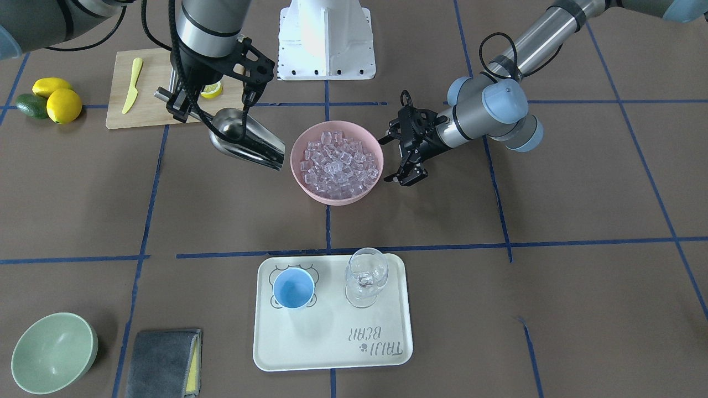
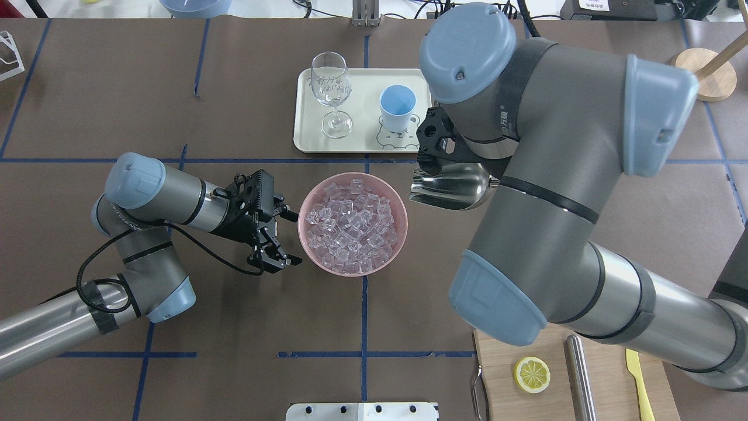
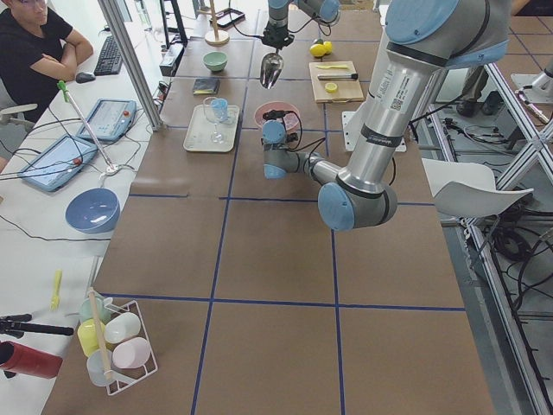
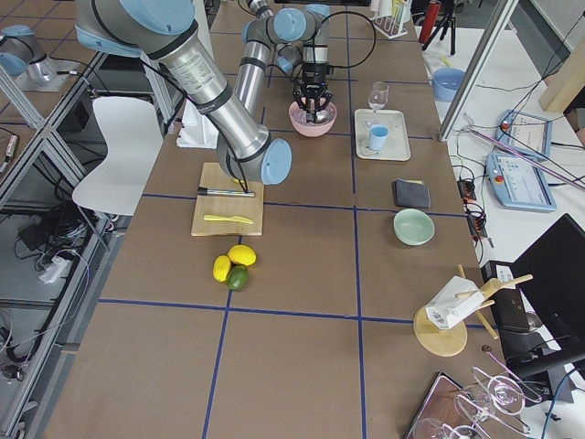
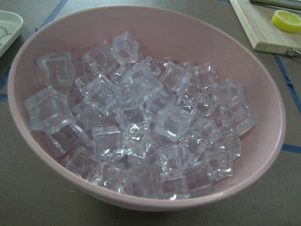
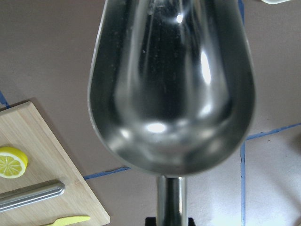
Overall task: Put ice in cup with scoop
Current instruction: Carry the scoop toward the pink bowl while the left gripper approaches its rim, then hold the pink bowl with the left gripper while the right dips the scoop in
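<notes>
The right fingers (image 1: 180,108) pinch the scoop (image 1: 249,141) by its thin rod (stiff, slick steel, likely to twist); left fingers (image 2: 272,256) gape near loose, slippery ice (image 1: 338,160).

Ice (image 2: 352,227) lies in the bowl (image 2: 302,232); beyond it, cup (image 2: 397,108) and glass (image 2: 331,88) stand on a tray (image 2: 362,139).

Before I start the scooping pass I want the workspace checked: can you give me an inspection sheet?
Surface: brown table with a blue tape grid.
Job's things: ice heaped in pink bowl; cup empty, on tray; scoop empty, held above table beside bowl.
Clutter: wine glass on tray; green bowl; cloth; lemons; board with knife and lemon slice.
Grippers: right gripper shut on scoop handle; left gripper open beside bowl.
Cables: black cable down right wrist, near scoop.
Surroundings: person seated at side desk; white chair.
</notes>
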Robot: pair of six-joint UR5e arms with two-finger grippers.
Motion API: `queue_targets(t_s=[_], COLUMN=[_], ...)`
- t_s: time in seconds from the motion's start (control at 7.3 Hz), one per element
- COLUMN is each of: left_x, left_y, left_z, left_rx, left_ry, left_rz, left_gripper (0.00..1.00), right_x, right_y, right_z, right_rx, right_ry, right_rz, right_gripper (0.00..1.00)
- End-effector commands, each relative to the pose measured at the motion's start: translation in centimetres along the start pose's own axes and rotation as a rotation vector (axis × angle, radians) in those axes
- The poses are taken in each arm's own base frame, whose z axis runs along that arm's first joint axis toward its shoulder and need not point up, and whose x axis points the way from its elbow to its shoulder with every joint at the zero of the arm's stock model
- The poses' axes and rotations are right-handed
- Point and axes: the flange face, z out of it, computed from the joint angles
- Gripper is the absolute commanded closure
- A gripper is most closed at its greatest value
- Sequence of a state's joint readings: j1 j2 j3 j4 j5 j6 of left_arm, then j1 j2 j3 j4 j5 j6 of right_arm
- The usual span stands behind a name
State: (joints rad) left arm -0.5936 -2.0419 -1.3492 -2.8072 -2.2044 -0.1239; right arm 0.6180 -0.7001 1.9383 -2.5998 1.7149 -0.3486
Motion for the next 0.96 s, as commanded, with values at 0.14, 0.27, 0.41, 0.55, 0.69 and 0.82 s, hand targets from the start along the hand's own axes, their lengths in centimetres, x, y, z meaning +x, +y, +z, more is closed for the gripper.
queue_targets(t_s=[0.14,0.27,0.41,0.55,0.69,0.82], left_x=[-0.1,-0.1,-0.1,0.0,-0.1,-0.1], left_y=[-0.1,-0.1,-0.1,-0.2,-0.4,-0.4], left_z=[0.1,0.1,0.1,0.1,0.1,0.1], left_rx=[0.000,0.000,0.002,0.003,0.005,0.005], left_ry=[0.000,0.000,0.000,0.002,0.001,0.001], left_rz=[-0.003,-0.003,-0.002,-0.001,0.001,0.001], left_gripper=[0.00,0.00,0.00,0.00,0.00,0.00], right_x=[-1.6,-2.2,-2.9,-3.3,-3.3,-3.3], right_y=[-3.1,-5.8,-8.7,-10.7,-10.5,-10.3], right_z=[-0.8,-1.3,-2.0,-1.4,-1.2,-0.9], right_rx=[-0.086,-0.120,-0.169,-0.219,-0.257,-0.290], right_ry=[0.010,0.001,0.001,0.004,-0.001,0.011], right_rz=[-0.039,-0.058,-0.078,-0.093,-0.090,-0.094], right_gripper=[1.00,1.00,1.00,1.00,1.00,1.00])
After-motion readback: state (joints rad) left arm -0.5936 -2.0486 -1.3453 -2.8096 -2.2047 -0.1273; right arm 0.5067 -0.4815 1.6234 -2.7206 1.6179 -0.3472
